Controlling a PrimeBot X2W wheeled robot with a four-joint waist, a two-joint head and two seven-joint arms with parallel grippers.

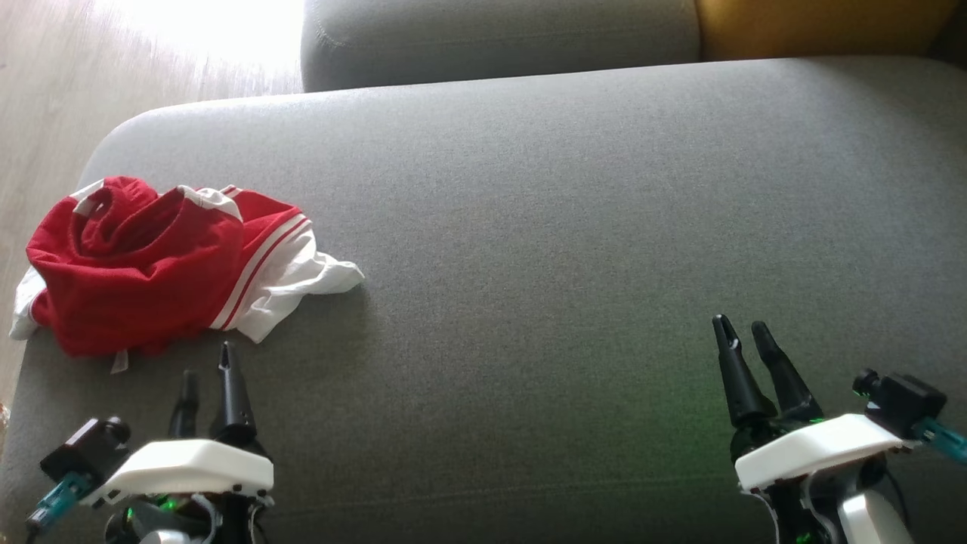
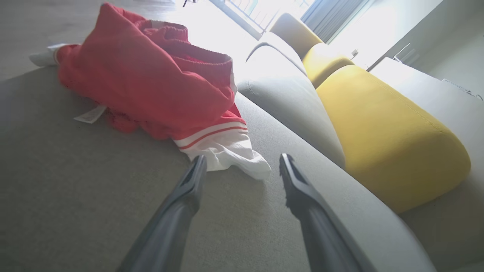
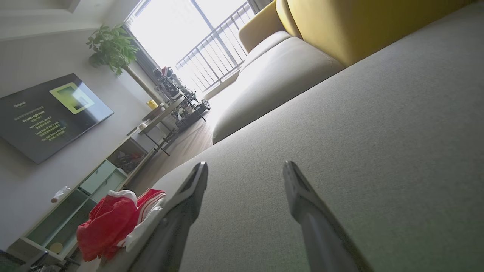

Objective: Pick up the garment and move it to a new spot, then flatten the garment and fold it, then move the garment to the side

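Observation:
A crumpled red garment (image 1: 143, 264) with white trim and red stripes lies in a heap at the left end of the grey sofa seat (image 1: 566, 227), partly over its left edge. My left gripper (image 1: 205, 361) stands open just in front of it, empty. In the left wrist view the garment (image 2: 151, 79) lies just beyond my left gripper (image 2: 242, 164), its white hem close to the fingertips. My right gripper (image 1: 740, 326) is open and empty far to the right over bare seat. The right wrist view has the garment (image 3: 109, 224) far off to the left of my right gripper (image 3: 245, 168).
A second grey cushion (image 1: 498, 38) and a yellow one (image 1: 823, 26) lie behind the seat. Wooden floor (image 1: 91, 75) runs along the seat's left edge. A TV (image 3: 49, 113), a low shelf unit (image 3: 83, 189) and a plant (image 3: 113, 47) stand across the room.

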